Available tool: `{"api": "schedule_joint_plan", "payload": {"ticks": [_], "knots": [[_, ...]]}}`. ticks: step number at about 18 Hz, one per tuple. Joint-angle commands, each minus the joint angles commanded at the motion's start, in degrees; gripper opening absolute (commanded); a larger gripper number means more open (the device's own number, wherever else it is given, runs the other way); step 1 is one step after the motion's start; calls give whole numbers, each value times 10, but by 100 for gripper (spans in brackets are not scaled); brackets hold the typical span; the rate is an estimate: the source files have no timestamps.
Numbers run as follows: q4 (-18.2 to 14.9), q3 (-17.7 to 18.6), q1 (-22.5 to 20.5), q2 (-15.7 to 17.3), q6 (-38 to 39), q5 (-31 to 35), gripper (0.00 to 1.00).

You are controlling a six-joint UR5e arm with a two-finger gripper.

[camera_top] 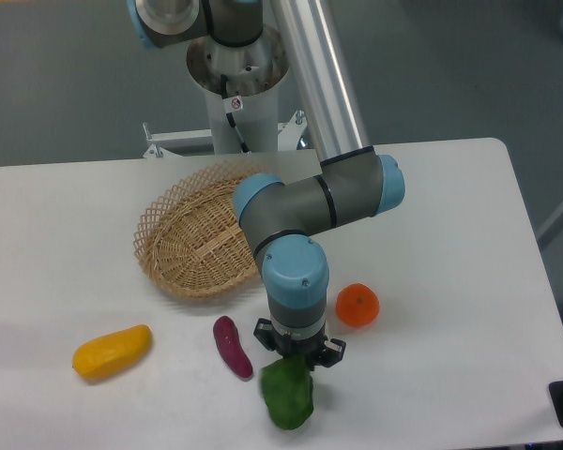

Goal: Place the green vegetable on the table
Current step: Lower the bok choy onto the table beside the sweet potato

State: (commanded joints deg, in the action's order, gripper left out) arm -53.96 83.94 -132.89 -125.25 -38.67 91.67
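Note:
The green vegetable (287,397) is a dark green leafy toy hanging below my gripper (292,358), near the front edge of the white table (469,234). Its stalk end goes up between my fingers, which are shut on it. The leaf tip is low, close to the tabletop; I cannot tell whether it touches. The arm's wrist does not hide the fingers themselves from above.
A purple eggplant piece (232,347) lies just left of the gripper. A yellow mango piece (112,352) lies further left. An orange fruit (357,305) sits right of the wrist. A woven wicker basket (202,244) stands behind, partly covered by the arm.

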Motion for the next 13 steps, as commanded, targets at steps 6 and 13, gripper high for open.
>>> {"api": "schedule_joint_plan", "payload": {"ticks": [6,13], "knots": [[-5,-6,-3,10,-3,-3,100],[-11,-10,-48,35,-76,-3,100]]}}
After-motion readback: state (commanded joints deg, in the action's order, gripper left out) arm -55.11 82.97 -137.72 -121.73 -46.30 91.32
